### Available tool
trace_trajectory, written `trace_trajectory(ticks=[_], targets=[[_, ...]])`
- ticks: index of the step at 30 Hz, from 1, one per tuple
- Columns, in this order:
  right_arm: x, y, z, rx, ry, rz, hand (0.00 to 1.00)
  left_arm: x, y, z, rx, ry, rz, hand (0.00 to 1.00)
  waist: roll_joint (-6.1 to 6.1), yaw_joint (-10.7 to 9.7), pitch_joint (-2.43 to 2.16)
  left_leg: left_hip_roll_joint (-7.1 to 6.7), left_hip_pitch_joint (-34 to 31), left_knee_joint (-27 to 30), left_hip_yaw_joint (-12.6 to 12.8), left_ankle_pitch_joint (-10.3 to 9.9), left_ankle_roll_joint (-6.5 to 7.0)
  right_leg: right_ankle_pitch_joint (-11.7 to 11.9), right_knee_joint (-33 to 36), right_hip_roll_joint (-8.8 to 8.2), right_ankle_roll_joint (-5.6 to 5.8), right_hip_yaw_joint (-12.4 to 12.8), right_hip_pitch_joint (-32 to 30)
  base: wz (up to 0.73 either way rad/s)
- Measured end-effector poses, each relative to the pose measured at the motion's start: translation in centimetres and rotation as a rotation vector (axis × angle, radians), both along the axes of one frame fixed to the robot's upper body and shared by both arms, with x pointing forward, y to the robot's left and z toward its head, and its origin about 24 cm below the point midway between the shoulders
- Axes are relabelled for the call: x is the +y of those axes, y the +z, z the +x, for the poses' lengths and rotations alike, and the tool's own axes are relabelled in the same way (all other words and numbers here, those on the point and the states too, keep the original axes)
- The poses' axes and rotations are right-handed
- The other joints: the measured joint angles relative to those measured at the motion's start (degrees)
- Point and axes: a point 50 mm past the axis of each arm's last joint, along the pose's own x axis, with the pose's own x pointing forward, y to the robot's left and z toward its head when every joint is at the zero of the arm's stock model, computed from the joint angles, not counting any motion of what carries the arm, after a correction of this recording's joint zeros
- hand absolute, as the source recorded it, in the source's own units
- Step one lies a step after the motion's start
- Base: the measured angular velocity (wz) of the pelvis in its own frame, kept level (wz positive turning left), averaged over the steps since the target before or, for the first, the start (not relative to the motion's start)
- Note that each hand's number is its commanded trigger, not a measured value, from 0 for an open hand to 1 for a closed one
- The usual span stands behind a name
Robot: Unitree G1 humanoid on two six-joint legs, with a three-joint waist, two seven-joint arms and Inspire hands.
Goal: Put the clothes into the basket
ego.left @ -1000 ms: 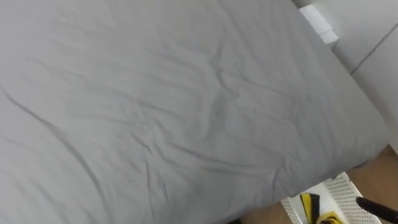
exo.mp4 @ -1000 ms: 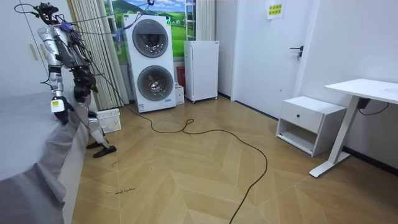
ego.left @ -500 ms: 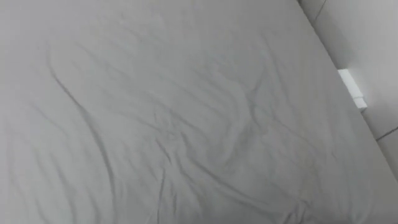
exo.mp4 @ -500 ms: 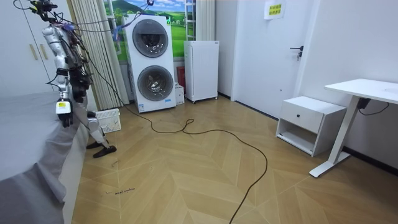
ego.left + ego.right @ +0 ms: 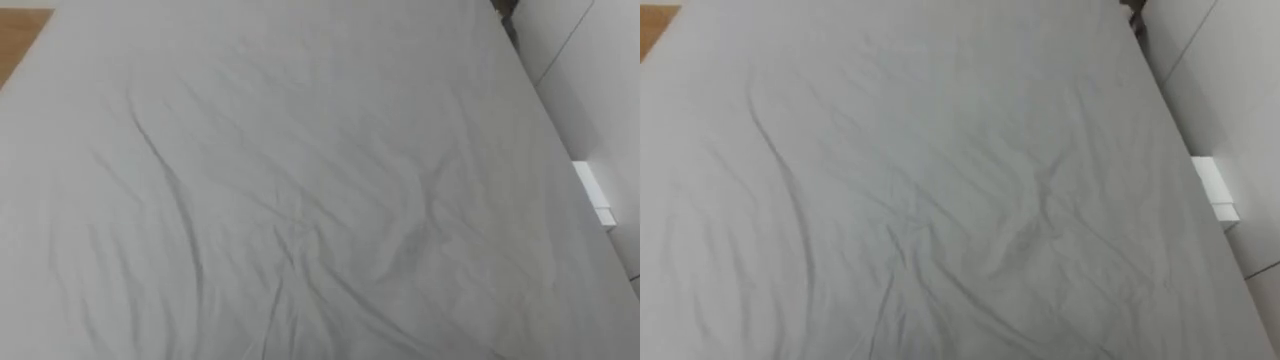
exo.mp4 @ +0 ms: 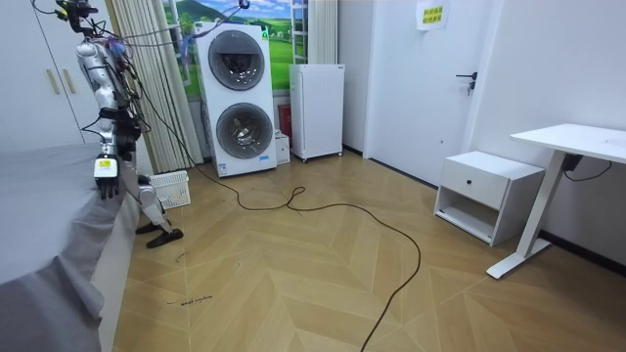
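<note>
Since the bed lies bare, clothes prob. already in the basket near bed's side, contents too small to tell; left hand hangs at bed's edge, it's open.

White latticed basket stands upright on the wooden floor, near the corner of the grey bed and in front of the curtain; its contents can't be made out in the room view. In the eye views a small dark scrap sits at the bed's far right edge by the wall. Too little of it shows to tell if it's clothing.
</note>
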Motion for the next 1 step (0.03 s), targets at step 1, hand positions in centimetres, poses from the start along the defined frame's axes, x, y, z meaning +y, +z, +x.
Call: trace_trajectory(ticks=[1], targets=[[0.02,-0.02,-0.06,0.009,0.006,0.000,0.00,-0.09,-0.03,0.01,-0.001,-0.001,-0.005,0.00,0.05,0.21,0.02,-0.03,0.02,0.00,-0.05,0.01,0.01,0.00,-0.03,-0.01,0.01,-0.01,0.08,0.00]])
